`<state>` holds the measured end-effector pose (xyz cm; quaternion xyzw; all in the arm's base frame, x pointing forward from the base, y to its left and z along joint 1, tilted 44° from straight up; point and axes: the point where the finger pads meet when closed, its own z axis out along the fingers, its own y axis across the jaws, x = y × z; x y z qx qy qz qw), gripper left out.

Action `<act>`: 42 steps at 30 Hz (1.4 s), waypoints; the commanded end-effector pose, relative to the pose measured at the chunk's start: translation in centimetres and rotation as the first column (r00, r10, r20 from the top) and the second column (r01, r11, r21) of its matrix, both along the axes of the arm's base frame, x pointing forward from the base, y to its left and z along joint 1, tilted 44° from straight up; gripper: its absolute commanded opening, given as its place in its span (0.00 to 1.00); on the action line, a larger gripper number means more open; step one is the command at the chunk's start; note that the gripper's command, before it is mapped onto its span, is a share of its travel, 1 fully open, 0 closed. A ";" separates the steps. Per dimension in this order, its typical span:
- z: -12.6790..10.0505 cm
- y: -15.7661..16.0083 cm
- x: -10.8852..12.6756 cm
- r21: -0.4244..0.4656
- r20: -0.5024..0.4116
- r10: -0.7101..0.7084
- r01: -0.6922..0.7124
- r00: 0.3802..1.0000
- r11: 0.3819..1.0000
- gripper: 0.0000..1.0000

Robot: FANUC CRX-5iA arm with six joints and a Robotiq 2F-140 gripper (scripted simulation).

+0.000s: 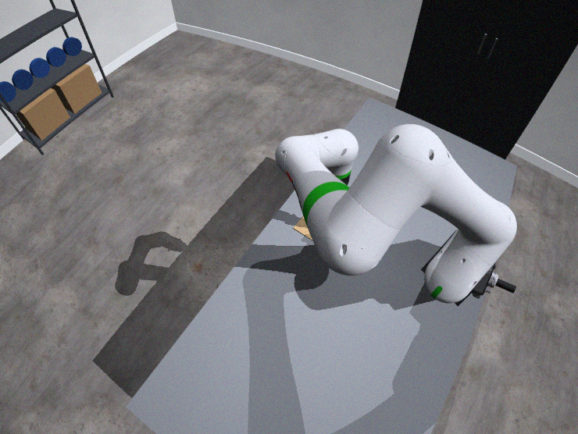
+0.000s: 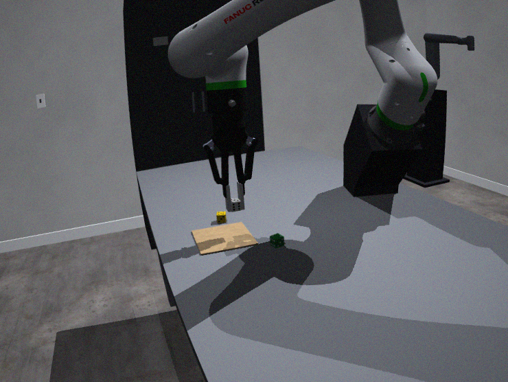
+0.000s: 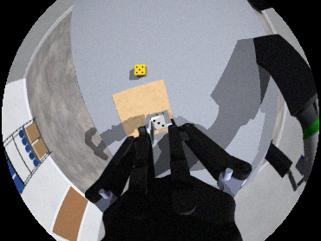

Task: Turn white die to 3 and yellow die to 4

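Observation:
My gripper (image 2: pixel 235 204) (image 3: pixel 158 118) is shut on the white die (image 2: pixel 235 204) (image 3: pixel 159 123) and holds it in the air above the far side of the tan mat (image 2: pixel 224 237) (image 3: pixel 139 105). A corner of the mat (image 1: pixel 302 228) shows under the arm in the top view. The yellow die (image 2: pixel 221 216) (image 3: pixel 139 68) lies on the table just beyond the mat's far edge, off the mat. The green die (image 2: pixel 276 240) lies on the table just right of the mat, off it. The arm hides all the dice in the top view.
The grey table (image 2: pixel 328 266) (image 1: pixel 224 354) carries the arm's black base (image 2: pixel 371 164) at its far right. The table's left edge runs close to the mat. A shelf rack (image 1: pixel 41 79) with boxes stands far off on the floor.

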<state>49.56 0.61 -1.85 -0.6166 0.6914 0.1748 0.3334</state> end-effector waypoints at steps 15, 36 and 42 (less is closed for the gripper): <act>-4.3 3.8 1.5 0.000 0.001 0.000 0.000 1.000 1.000 0.13; -4.5 4.0 1.6 0.000 0.001 0.000 0.000 1.000 1.000 0.13; -4.5 4.0 1.6 0.000 0.001 0.000 0.000 1.000 1.000 0.13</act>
